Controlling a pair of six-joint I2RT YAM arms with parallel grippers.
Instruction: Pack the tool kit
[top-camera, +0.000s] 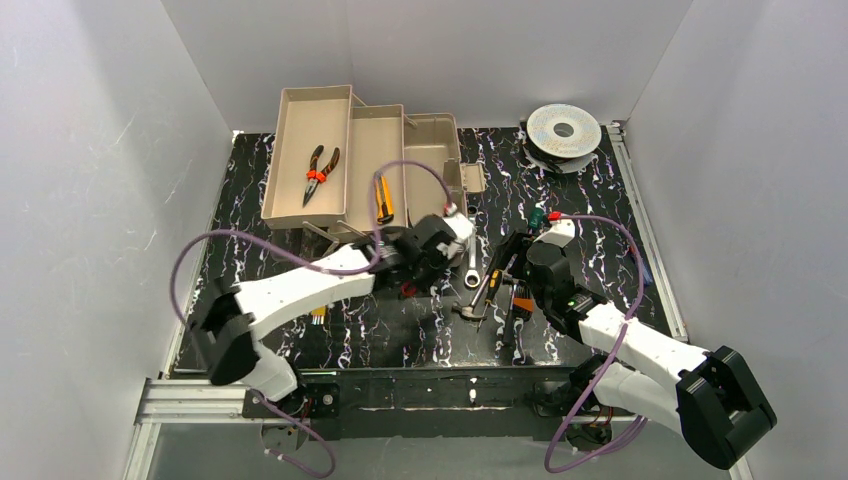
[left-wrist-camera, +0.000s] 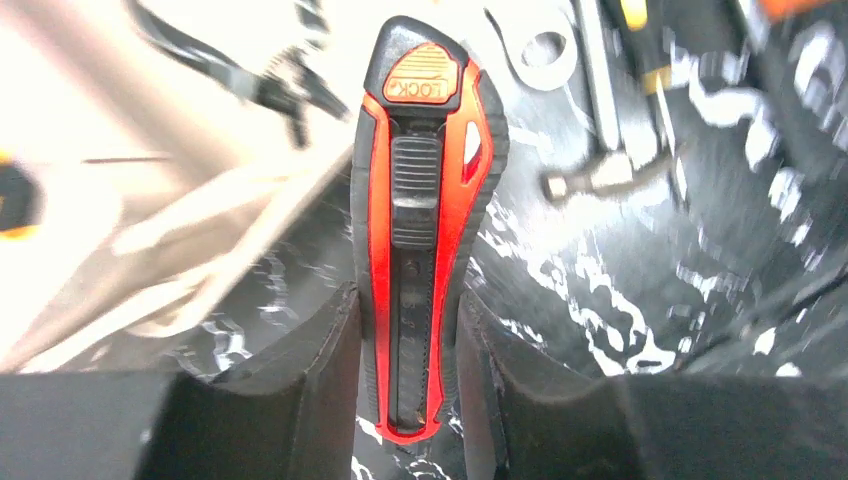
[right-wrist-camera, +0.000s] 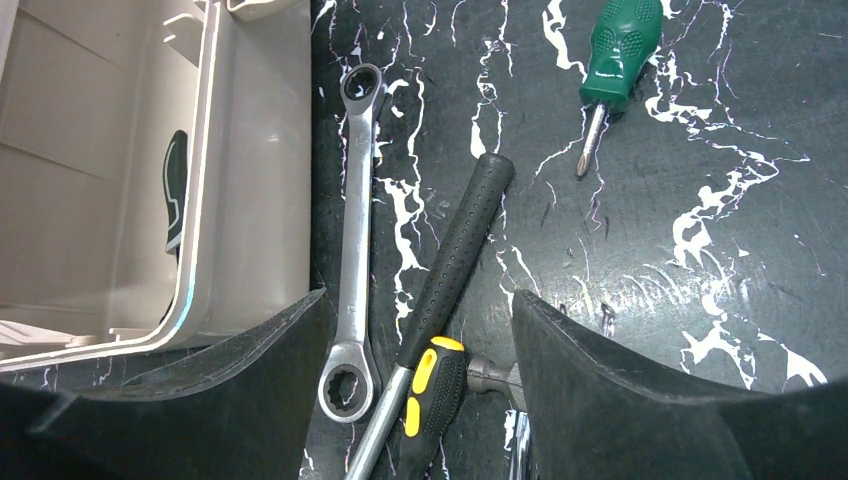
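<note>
The beige toolbox (top-camera: 300, 95) stands open at the back left with its trays folded out. Red pliers (top-camera: 320, 172) lie in one tray and a yellow knife (top-camera: 384, 198) in another. My left gripper (top-camera: 420, 275) (left-wrist-camera: 408, 292) is just in front of the box, and its fingers press both sides of a red-and-black utility knife (left-wrist-camera: 425, 200) well above the mat. My right gripper (top-camera: 512, 275) (right-wrist-camera: 420, 295) hangs open over a silver wrench (right-wrist-camera: 355, 230), a black-handled hammer (right-wrist-camera: 455, 250) and a yellow-and-black screwdriver (right-wrist-camera: 430, 400).
A green screwdriver (right-wrist-camera: 620, 50) (top-camera: 538, 215) lies on the mat beyond the right gripper. A round silver wire spool (top-camera: 563, 130) sits at the back right. The toolbox wall (right-wrist-camera: 255, 150) stands close to the right gripper's left finger. White walls enclose the black marbled mat (top-camera: 600, 220).
</note>
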